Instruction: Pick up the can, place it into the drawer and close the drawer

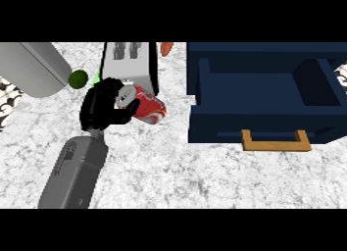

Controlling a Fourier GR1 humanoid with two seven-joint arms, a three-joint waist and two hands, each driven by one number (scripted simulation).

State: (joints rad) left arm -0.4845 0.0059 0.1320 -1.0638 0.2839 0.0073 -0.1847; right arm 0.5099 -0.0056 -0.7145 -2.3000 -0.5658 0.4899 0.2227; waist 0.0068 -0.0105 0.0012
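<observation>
Red can [149, 109] with white markings, black left hand [103, 105], navy drawer [214, 125] sporting a tan handle [275, 143], and there's the white, grey-veined marble worktop [205, 179].

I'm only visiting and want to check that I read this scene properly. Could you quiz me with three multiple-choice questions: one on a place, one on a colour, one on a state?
1. Where is the can?
A. On top of the toaster
B. In the left hand, just in front of the toaster
C. Inside the drawer

2. What colour is the drawer's handle?
A. Tan
B. Green
C. Red

3. What state is the drawer in?
A. Pulled open
B. Pushed shut
C. Lying upside down

Answers:
1 B: black fingers curl round the red can.
2 A: the handle is tan against the navy front.
3 A: the drawer's inside shows from above.
</observation>
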